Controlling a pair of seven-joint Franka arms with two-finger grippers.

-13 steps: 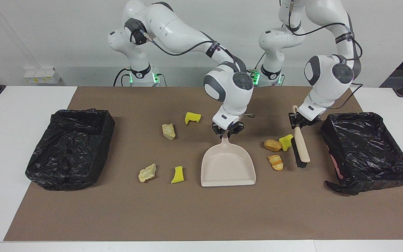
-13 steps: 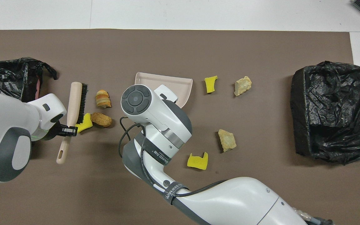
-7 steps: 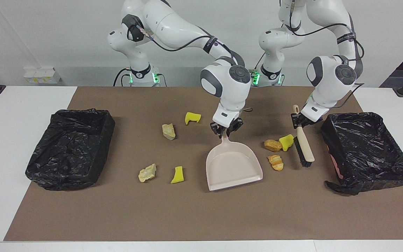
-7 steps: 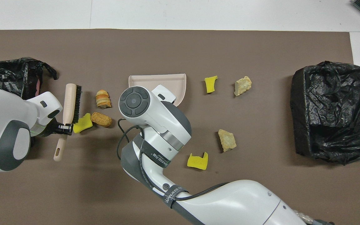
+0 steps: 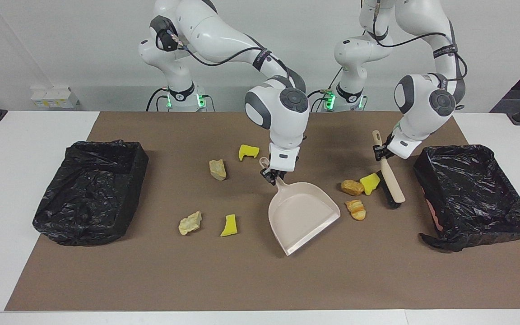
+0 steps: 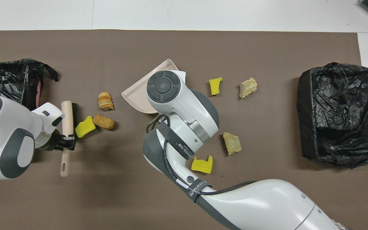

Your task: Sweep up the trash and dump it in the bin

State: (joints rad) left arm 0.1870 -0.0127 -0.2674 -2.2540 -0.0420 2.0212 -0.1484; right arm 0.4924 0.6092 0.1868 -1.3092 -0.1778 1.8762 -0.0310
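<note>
Your left tool clamps the brush, right tool the dustpan. Pan mouth sits skewed off the scraps beside the brush; a sweep could push them past it.

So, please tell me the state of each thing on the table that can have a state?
Dustpan: empty, held by its handle, mouth turned toward the brush.
Brush: held by its handle, bristles beside a yellow scrap.
Left end effector: shut on the brush.
Right end effector: shut on the dustpan.
Trash: seven scraps on the mat, none swept in.
Bins: lined with black bags, open.
</note>
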